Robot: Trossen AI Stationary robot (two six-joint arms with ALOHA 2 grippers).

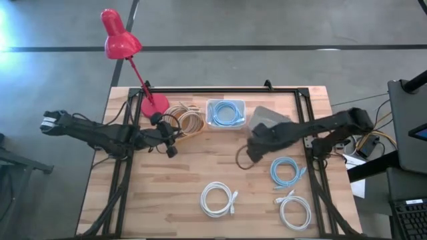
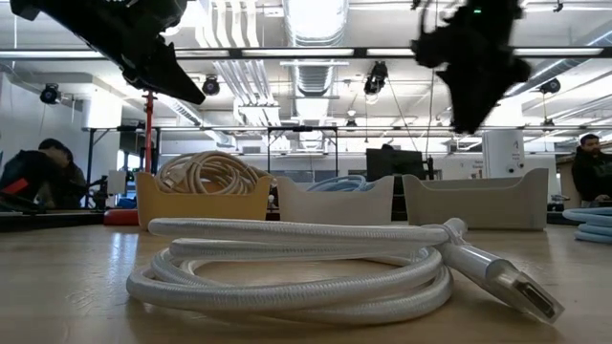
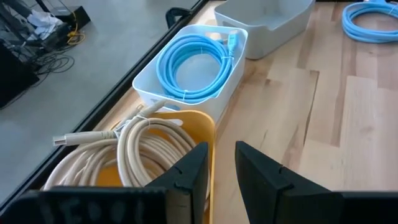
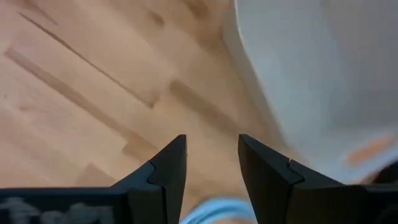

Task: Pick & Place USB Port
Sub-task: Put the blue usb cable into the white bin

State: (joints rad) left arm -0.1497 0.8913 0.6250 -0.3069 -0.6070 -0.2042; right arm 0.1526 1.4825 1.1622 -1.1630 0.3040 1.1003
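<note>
White USB cable (image 1: 218, 199) on the counter (image 1: 187, 180) looks light, floppy; grab across coil bundle, not connector. Both end effectors, left (image 3: 219, 163) & right (image 4: 211, 155), slightly open, empty.

Wooden table (image 1: 180, 173), red lamp (image 1: 127, 57) at a back corner, three bins (image 1: 225, 113) in a row along the back, two white cables (image 1: 218, 199) and a blue cable (image 1: 287, 171) nearer the front
</note>
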